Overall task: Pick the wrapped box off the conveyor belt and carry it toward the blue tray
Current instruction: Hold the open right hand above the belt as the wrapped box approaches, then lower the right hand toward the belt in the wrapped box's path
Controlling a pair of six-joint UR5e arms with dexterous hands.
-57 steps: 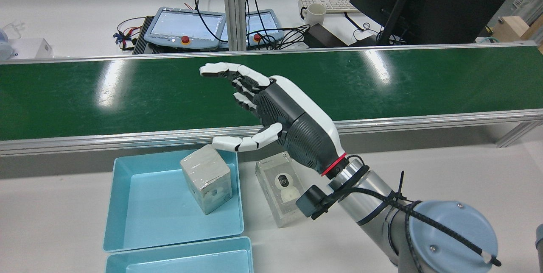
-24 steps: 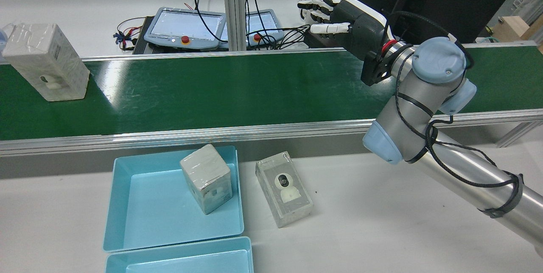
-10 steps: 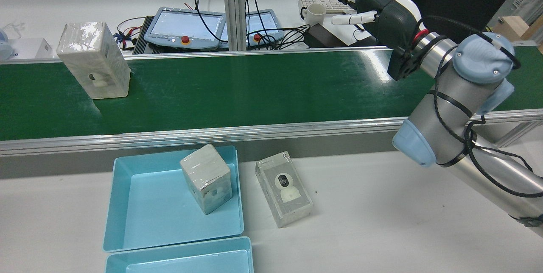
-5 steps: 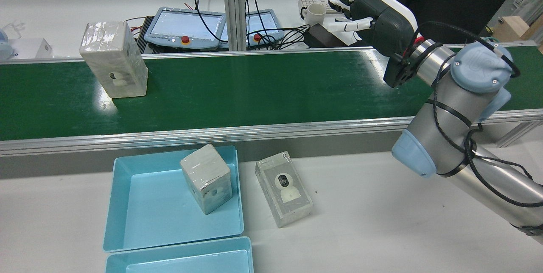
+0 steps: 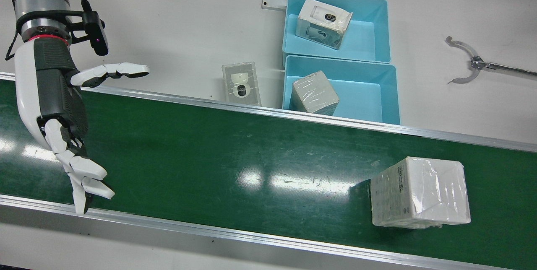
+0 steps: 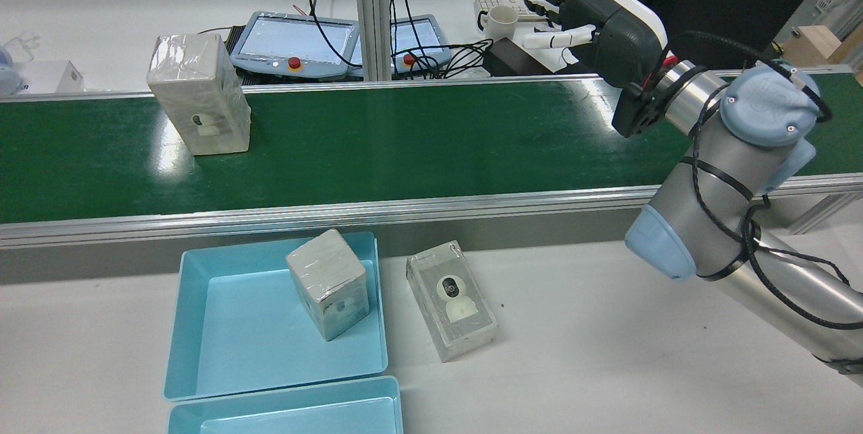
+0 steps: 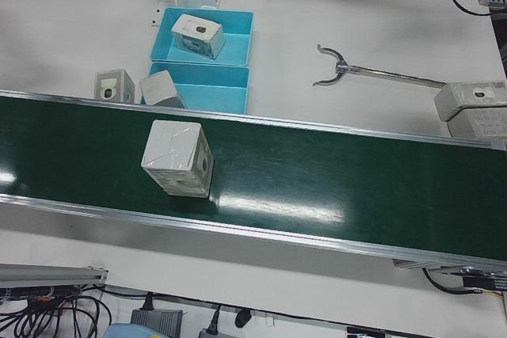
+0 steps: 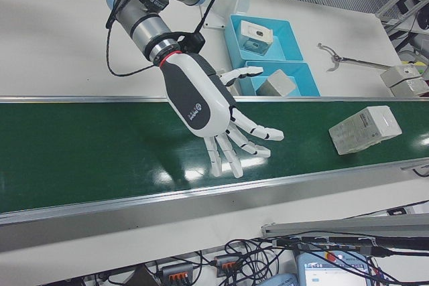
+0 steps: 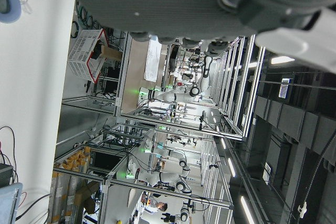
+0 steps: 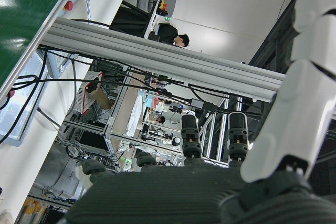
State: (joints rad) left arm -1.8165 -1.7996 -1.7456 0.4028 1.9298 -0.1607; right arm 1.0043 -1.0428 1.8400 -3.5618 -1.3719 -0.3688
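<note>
The wrapped box (image 6: 199,94) stands upright on the green conveyor belt (image 6: 404,144), left of centre in the rear view; it also shows in the front view (image 5: 419,192), the left-front view (image 7: 178,157) and the right-front view (image 8: 365,128). My right hand (image 6: 593,13) is open and empty, raised over the belt's far right end with its fingers spread, well apart from the box; it also shows in the front view (image 5: 58,106) and the right-front view (image 8: 208,108). The blue tray (image 6: 249,346) lies on the table below the belt. My left hand (image 9: 184,3) shows its palm, thumb and fingertips.
A wrapped box (image 6: 328,284) stands in the blue tray. A clear box with a camera (image 6: 452,299) lies on the table beside it. A second blue tray (image 5: 369,39) holds another box (image 5: 323,22). A metal claw tool (image 5: 470,64) lies on the table.
The wrapped box came onto the belt and has ridden rightward in the rear view. My right hand moved from above the tray to the belt's far right end and now holds nearly still.
</note>
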